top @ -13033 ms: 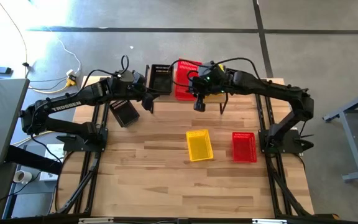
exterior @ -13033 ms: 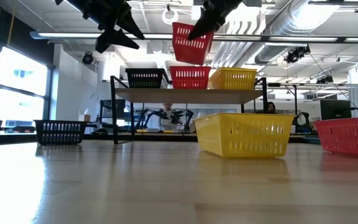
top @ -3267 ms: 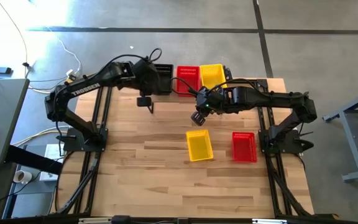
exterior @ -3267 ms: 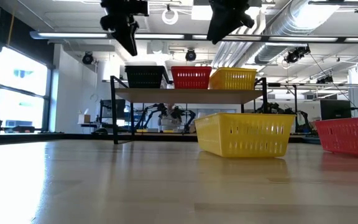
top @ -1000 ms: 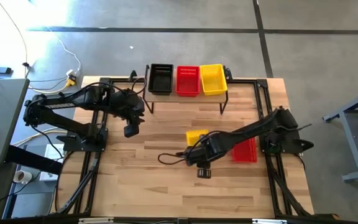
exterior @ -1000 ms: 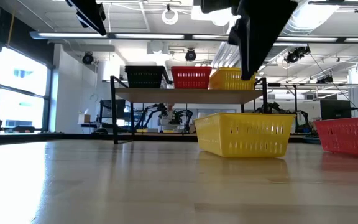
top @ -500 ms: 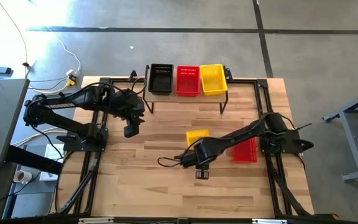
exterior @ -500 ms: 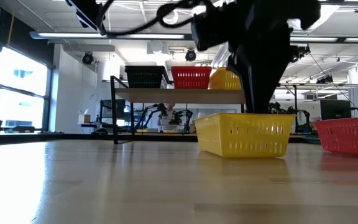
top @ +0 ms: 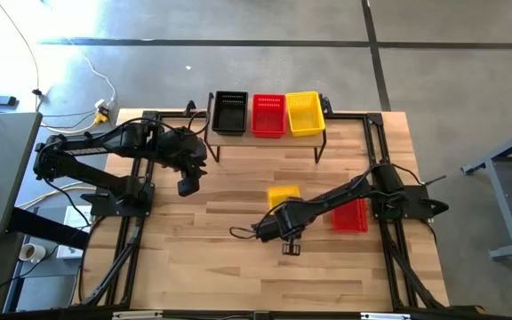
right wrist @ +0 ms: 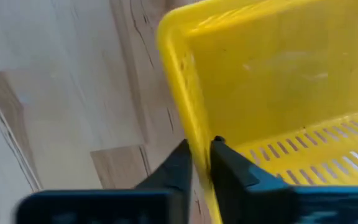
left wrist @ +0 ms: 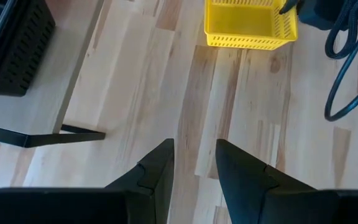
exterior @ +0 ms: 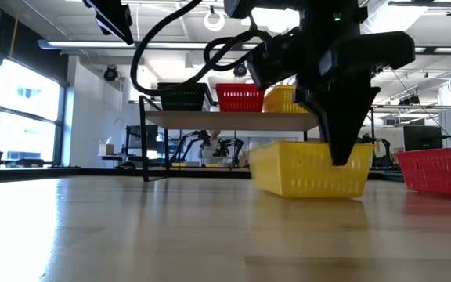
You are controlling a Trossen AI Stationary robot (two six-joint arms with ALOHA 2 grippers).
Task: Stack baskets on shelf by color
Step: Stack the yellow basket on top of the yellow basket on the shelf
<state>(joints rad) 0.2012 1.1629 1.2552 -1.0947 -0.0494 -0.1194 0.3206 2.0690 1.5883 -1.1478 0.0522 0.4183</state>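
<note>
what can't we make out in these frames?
- High view: most of the yellow basket on the table is hidden under the right arm.
- Low view: the red basket is cut off by the edge.
- High view: stack counts on the shelf are unreadable from straight above.

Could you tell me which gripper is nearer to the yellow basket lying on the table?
Right. The right gripper pinches the yellow basket by its wall; the left gripper hangs apart, near the shelf.

I see bright, even overhead light; window glare washes the floor [top: 132, 36]; my right wrist view is blurred up close.
</note>
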